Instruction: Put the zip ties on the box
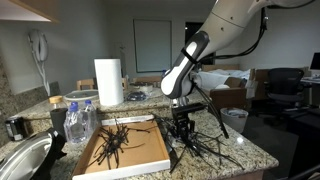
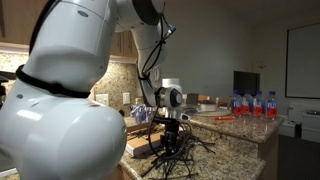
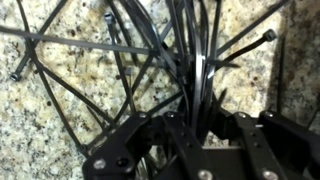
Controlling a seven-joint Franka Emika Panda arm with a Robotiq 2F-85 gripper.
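Currently the gripper (image 3: 200, 122) sits at the bottom centre of the wrist view, jaws drawn in on a bunch of the zip ties (image 3: 195, 70) over the granite counter (image 3: 60, 110). In an exterior view, another clump (image 1: 112, 146) lies inside the box (image 1: 152, 152), lower centre-left.

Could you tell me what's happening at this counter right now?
A robot arm's gripper is down on a loose pile of zip ties on the counter, right beside the cardboard box. The wrist view shows a bundle of the ties pinched between its jaws, not yet lifted. Another clump of ties already lies in the box.
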